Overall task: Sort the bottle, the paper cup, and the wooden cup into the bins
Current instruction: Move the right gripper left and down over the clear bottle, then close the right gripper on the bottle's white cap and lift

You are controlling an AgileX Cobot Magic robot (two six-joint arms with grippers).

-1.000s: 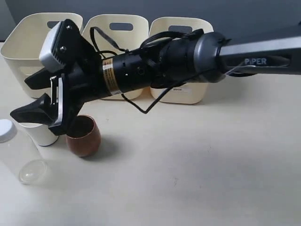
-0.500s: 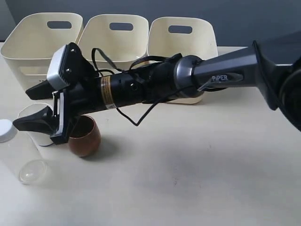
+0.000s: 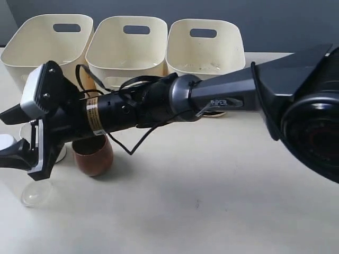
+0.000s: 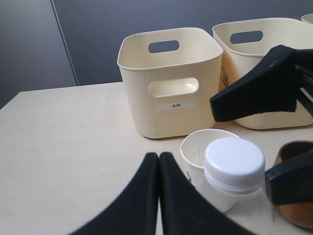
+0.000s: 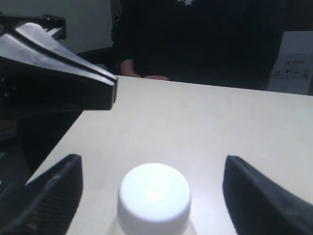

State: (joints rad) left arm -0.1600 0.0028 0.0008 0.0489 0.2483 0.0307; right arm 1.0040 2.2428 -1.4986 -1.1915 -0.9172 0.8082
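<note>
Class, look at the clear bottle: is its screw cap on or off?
On. The white cap sits on the bottle's neck in the left wrist view, and shows again from above in the right wrist view.

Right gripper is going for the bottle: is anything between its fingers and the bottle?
Nothing visible. The right gripper is open, a finger on each side of the bottle, with only bare table between. The paper cup and wooden cup stand beside the bottle, outside that gap.

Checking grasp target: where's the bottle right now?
Exterior view, far left of the table: the bottle stands beside the paper cup, between the right gripper's open fingers, in front of the leftmost bin.
</note>
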